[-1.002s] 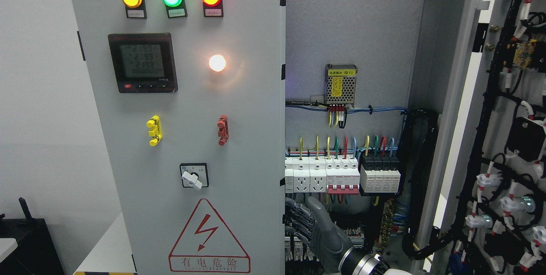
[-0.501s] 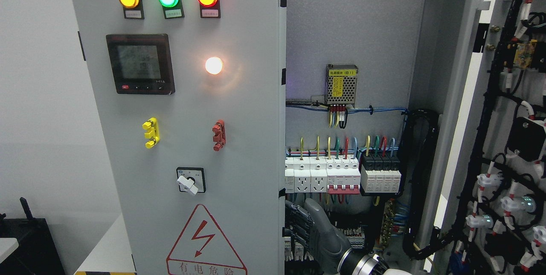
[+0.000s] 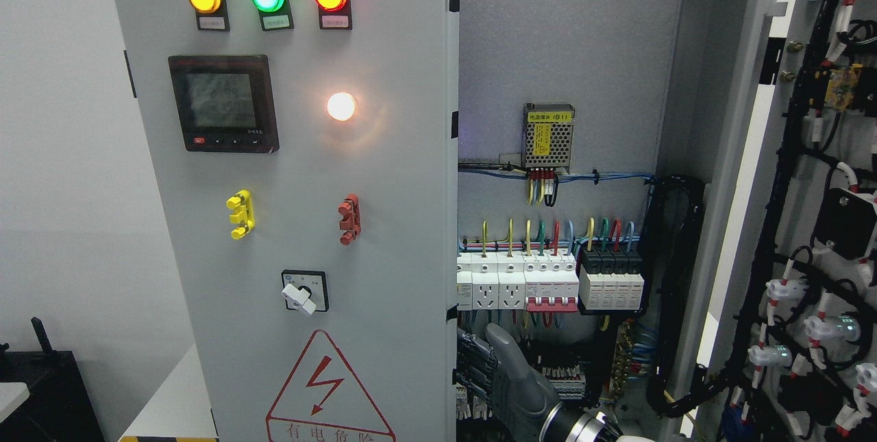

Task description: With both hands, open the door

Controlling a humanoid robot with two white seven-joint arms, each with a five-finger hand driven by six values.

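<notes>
The grey left cabinet door [image 3: 384, 154] carries four indicator lamps, a meter [image 3: 223, 103], a rotary switch [image 3: 304, 291] and a red warning triangle. It stands partly swung out, its free edge near the picture's middle. My right hand [image 3: 483, 370], grey and black, comes up from the bottom edge right of the middle. Its fingers [image 3: 471, 360] are held out straight behind that door's free edge, with the thumb [image 3: 503, 349] pointing up. The right door [image 3: 815, 223] stands wide open at the far right, its inner wiring facing me. My left arm does not show.
Inside the cabinet sit a row of breakers and sockets [image 3: 548, 284], a mesh-cased power supply [image 3: 548, 135] and a thick black cable bundle [image 3: 675, 291]. A black object [image 3: 41, 387] and a white surface [image 3: 171, 401] lie at the lower left by a plain wall.
The left door has swung a little further out: its lamps, meter and switch shifted left and the warning triangle dropped lower. My right hand slid slightly down and left with the door edge.
</notes>
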